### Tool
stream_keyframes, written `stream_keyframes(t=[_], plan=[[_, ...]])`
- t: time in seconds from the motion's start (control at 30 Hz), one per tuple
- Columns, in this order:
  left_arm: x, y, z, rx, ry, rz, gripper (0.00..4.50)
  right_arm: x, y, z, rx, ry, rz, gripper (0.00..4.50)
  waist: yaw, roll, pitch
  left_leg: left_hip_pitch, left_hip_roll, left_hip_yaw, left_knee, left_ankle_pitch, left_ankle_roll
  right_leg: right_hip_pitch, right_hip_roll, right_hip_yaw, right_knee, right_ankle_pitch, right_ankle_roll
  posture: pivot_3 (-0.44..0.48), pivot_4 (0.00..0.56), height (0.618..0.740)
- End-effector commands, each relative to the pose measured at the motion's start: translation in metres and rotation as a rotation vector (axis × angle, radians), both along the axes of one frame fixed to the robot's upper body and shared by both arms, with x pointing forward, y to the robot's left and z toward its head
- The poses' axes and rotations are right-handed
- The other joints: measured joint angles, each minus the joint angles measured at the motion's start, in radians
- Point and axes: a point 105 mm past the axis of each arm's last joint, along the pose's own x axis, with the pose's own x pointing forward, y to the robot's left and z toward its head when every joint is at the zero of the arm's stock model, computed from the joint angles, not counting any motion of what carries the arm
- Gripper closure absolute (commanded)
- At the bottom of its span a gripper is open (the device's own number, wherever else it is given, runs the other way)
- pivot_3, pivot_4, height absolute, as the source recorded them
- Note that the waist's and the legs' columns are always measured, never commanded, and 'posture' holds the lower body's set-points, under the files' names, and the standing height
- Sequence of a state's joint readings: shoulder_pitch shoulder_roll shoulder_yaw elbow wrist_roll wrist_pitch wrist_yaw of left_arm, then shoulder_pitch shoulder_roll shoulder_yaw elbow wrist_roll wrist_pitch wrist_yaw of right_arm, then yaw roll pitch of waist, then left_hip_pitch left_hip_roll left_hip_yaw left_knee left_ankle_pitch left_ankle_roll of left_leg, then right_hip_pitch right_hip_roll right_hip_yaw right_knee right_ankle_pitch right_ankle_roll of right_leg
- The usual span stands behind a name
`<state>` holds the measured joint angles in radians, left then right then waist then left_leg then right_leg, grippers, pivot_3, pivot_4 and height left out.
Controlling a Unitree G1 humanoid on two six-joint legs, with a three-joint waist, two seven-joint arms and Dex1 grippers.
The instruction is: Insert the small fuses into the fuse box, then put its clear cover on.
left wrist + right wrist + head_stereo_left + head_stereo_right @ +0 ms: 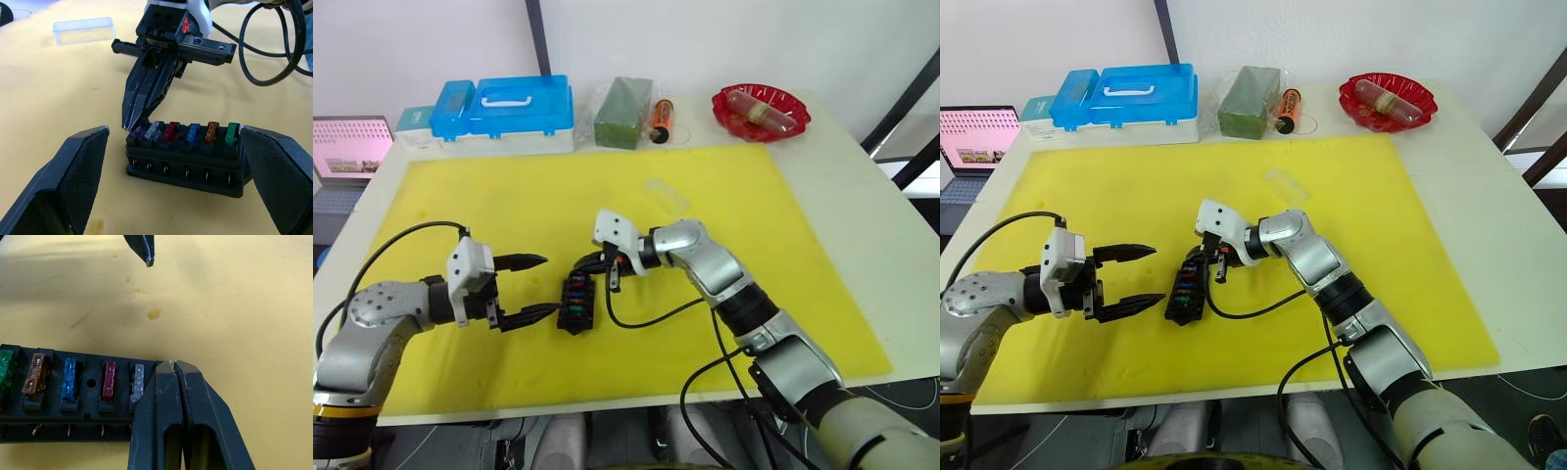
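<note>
Along the far edge of the desk (862, 206) stand a blue-lidded plastic case (504, 110), a green block in clear wrap (624, 113), an orange cylinder (661, 119) and a red dish (761, 112); a laptop (347, 149) sits off the robot's left. None of these crowd the work on the yellow mat (754, 255). The clear cover (666, 193), a small colourless rectangular lid, lies flat on the mat, well apart from the fuse box (576, 303) on its far side. The fuse box is a black ridged plastic block near the mat's middle, long axis running roughly near to far, slots facing up. 6 small fuses (183, 132) stand in 1 row: purple, grey, red, blue, orange, green. The right pincer (590, 266), fingers pressed together, tips at the purple end, grips nothing visible. The left pincer (527, 288) gapes wide and empty, just beside the box
</note>
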<state>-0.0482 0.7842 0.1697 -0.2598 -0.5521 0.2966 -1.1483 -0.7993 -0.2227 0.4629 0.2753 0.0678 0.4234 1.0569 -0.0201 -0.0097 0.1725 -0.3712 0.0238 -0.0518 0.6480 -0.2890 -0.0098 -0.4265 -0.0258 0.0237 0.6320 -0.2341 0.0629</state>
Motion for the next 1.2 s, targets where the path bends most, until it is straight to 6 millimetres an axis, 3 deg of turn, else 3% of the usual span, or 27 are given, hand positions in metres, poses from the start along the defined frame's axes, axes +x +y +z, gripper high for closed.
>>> stream_keyframes(t=[0.03,0.33,0.63,0.7,1.0,1.2], plan=[[-0.001,-0.002,0.008,0.02,-0.045,-0.012,0.0,-0.014,-0.012,-0.048,-0.166,0.104,0.016,4.46,0.0,0.0,0.0,0.0,0.0,0.0,0.0,0.0,0.0,0.0,0.0,0.0,0.0,0.0,0.0,0.0,0.15,0.74],[0.001,-0.004,0.009,0.02,-0.053,-0.011,0.0,-0.009,-0.018,-0.066,-0.213,0.146,-0.049,4.46,0.0,0.001,-0.006,0.001,0.0,0.0,0.0,0.0,0.0,0.001,0.0,0.0,0.0,0.0,0.0,0.0,0.15,0.74],[0.0,-0.003,0.009,0.023,-0.056,-0.002,0.0,-0.006,-0.017,-0.05,-0.158,0.111,-0.032,4.46,0.001,0.002,-0.009,0.002,0.0,0.0,0.0,0.0,0.0,0.002,0.0,0.0,0.0,-0.001,-0.001,0.0,0.15,0.74],[0.0,-0.002,0.009,0.023,-0.056,-0.001,0.0,-0.006,-0.014,-0.038,-0.119,0.081,-0.02,4.46,0.001,0.002,-0.009,0.002,0.0,0.0,0.0,0.0,0.0,0.002,0.0,0.0,0.0,-0.001,-0.001,0.0,0.15,0.74],[0.002,0.01,0.01,0.035,-0.072,-0.002,0.0,-0.022,-0.001,0.052,0.149,-0.047,0.033,4.46,0.001,0.002,-0.008,-0.002,0.0,0.0,0.0,0.0,0.0,-0.001,0.0,0.0,0.0,-0.001,-0.001,0.0,0.15,0.74],[0.009,0.018,0.017,0.045,-0.108,0.024,0.0,-0.027,-0.014,0.078,0.211,-0.07,-0.015,4.46,0.002,0.002,-0.008,-0.002,0.0,-0.001,0.0,0.0,0.0,-0.002,0.0,0.0,0.0,0.0,-0.001,0.0,0.15,0.74]])
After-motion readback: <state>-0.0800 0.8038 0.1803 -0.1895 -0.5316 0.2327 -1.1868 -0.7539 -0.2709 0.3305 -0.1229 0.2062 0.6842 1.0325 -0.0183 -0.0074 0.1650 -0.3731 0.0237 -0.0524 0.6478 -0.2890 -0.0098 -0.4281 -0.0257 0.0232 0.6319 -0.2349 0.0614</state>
